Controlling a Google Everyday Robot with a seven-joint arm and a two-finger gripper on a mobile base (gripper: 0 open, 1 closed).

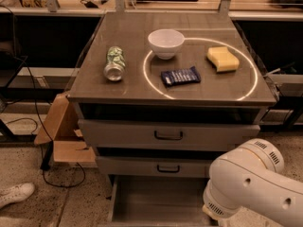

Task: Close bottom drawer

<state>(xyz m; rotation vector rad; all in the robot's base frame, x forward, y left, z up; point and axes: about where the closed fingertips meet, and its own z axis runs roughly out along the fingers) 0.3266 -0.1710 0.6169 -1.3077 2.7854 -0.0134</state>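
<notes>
The bottom drawer (156, 200) stands pulled out at the foot of the grey cabinet. I see its bare grey inside and its left wall. Its front panel and handle are below the frame edge. Above it are the middle drawer front (161, 167) and the top drawer front (169, 135), both pushed in. My white arm (255, 188) fills the lower right and covers the drawer's right side. My gripper is out of view, below or behind the arm.
On the cabinet top (128, 86) lie a crushed green can (114, 64), a white bowl (165, 42), a blue snack packet (180, 76) and a yellow sponge (222, 59). A cardboard box (61, 131), cables and a white shoe (14, 194) are on the floor at left.
</notes>
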